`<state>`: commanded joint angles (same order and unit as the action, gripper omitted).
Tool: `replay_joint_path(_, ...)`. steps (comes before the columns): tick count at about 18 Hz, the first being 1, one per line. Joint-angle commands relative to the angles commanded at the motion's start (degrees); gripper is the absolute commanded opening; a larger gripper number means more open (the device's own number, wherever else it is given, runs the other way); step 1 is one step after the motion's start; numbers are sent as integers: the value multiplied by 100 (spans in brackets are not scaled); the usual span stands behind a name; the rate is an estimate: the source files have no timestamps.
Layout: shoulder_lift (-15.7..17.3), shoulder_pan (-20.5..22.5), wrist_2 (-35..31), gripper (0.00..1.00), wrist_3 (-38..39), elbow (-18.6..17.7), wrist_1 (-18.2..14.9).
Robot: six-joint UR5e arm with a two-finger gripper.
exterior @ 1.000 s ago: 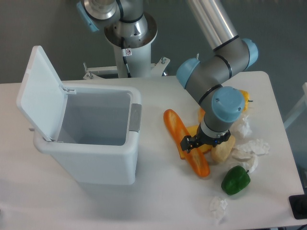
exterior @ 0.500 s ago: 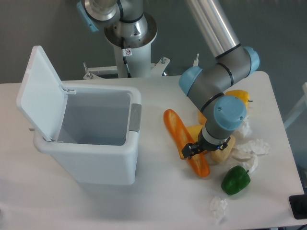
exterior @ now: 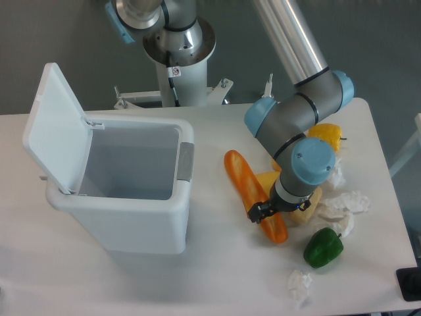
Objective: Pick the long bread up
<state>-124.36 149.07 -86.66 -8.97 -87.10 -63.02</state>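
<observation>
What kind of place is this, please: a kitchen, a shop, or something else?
Probably a robot test bench in a lab, not a kitchen. A robot arm is mounted at a plain white table, which holds toy food such as a long bread and an open white bin.

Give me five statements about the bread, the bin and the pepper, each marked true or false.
1. The long bread lies on the table. True.
2. The bin has its lid shut. False: the lid stands open.
3. The gripper is down at the long bread's lower part. True.
4. The green pepper is inside the bin. False: it sits on the table, right of the bread's lower end.
5. The long bread is blue. False: it is orange.
</observation>
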Motion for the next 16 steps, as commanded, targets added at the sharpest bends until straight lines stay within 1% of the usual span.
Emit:
replay_joint_path(3, -9, -27, -9, 100, 0, -35, 0)
replay_joint_path(12, 9, -53, -18, 100, 0, 17, -9)
replay_joint_path(13, -9, -62, -26, 99, 0, 17, -9)
replay_joint_path(16, -27, -62, -18, 91, -9, 17, 0)
